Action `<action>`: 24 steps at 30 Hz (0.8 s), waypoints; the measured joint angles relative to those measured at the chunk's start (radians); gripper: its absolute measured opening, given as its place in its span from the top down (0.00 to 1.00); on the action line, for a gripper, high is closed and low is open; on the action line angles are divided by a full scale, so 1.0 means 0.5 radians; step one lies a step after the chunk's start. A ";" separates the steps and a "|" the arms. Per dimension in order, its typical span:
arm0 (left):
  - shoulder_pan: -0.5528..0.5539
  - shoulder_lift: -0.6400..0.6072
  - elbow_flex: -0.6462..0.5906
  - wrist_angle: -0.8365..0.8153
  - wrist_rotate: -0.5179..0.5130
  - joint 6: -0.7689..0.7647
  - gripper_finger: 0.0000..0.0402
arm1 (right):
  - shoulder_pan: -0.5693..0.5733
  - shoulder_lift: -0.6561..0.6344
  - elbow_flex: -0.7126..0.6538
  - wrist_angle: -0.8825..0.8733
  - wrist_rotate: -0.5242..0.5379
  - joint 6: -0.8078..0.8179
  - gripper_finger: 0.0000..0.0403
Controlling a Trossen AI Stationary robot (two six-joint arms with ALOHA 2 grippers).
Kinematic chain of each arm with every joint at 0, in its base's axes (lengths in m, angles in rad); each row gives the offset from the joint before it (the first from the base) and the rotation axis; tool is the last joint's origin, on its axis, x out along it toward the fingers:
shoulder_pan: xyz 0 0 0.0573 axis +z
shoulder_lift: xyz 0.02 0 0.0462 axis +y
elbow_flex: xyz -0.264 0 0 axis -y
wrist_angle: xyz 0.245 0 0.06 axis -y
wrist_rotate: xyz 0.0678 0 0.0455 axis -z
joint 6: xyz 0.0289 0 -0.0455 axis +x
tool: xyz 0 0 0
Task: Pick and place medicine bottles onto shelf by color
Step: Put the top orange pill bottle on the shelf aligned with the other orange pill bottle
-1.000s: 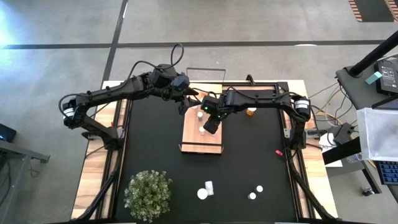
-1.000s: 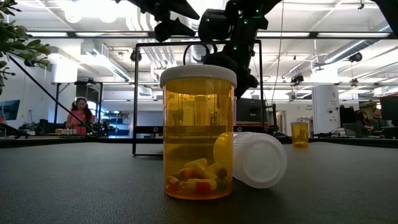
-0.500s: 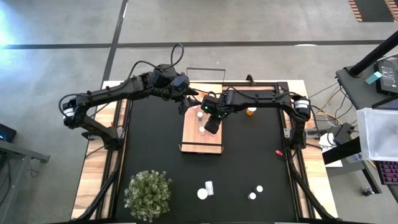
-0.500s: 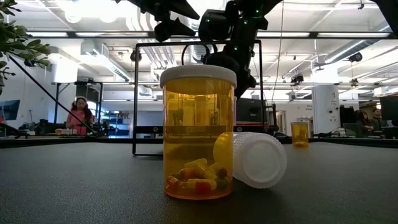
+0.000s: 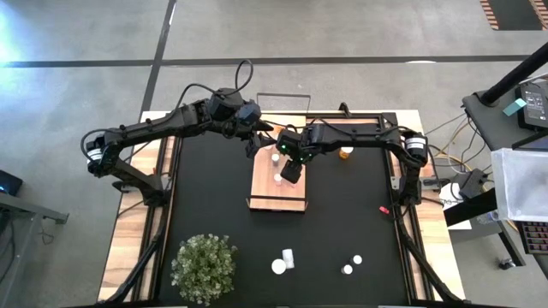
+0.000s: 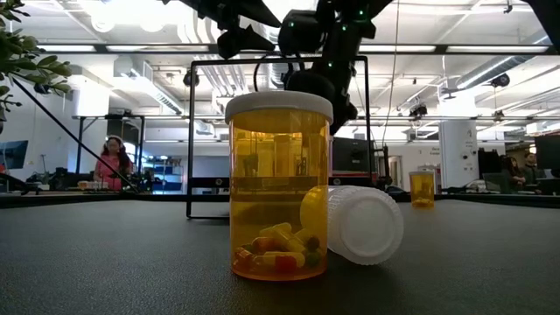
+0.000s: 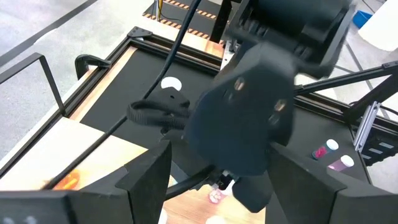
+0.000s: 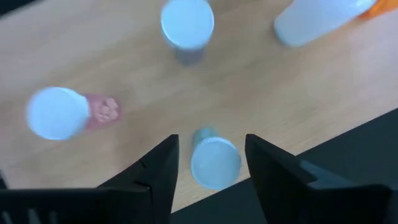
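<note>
Four small medicine bottles with white caps stand on the long light-wood shelf (image 8: 261, 99): a pale bluish one (image 8: 214, 160), a red-pink one (image 8: 59, 112), another white-capped one (image 8: 186, 23) and an orange one (image 8: 311, 22). My right gripper (image 8: 208, 163) has its fingers apart around the pale bluish bottle. My left gripper (image 5: 254, 141) waits open beside the shelf.

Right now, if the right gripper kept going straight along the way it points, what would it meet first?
Probably the white-capped bottle standing between the right gripper's open fingers, near the edge of the wooden shelf. Beyond it, the shelf board itself. Depth is hard to judge here.
</note>
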 joint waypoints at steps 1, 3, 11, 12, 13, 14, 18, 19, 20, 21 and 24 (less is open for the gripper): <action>0.000 0.000 0.000 0.000 0.000 0.000 0.40 | 0.000 -0.008 0.024 -0.018 0.000 -0.008 0.55; 0.000 0.000 0.000 0.001 0.001 0.000 0.40 | -0.003 -0.024 0.078 -0.087 0.001 -0.025 0.53; 0.000 0.000 0.002 0.001 0.000 0.001 0.40 | -0.042 -0.117 0.281 -0.376 0.072 -0.107 0.50; 0.000 0.000 0.002 0.002 0.001 0.001 0.40 | -0.051 -0.134 0.293 -0.411 0.121 -0.135 0.50; 0.000 0.000 0.002 0.002 0.000 0.001 0.40 | -0.059 -0.142 0.301 -0.440 0.175 -0.155 0.50; 0.000 0.000 0.002 0.002 0.000 0.001 0.40 | -0.070 -0.149 0.304 -0.467 0.223 -0.176 0.50; 0.000 0.000 0.002 0.002 0.000 0.001 0.40 | -0.161 -0.187 0.265 -0.604 0.263 -0.188 0.50; 0.000 0.000 0.002 0.002 -0.001 0.001 0.40 | -0.190 -0.198 0.237 -0.638 0.264 -0.183 0.50; 0.000 0.000 0.002 0.000 0.000 0.000 0.40 | -0.223 -0.209 0.203 -0.667 0.264 -0.173 0.50; 0.000 0.000 0.002 0.000 0.000 0.000 0.40 | -0.257 -0.221 0.158 -0.686 0.266 -0.161 0.50; 0.000 0.000 0.002 0.001 0.001 0.000 0.40 | -0.357 -0.266 -0.013 -0.725 0.265 -0.111 0.50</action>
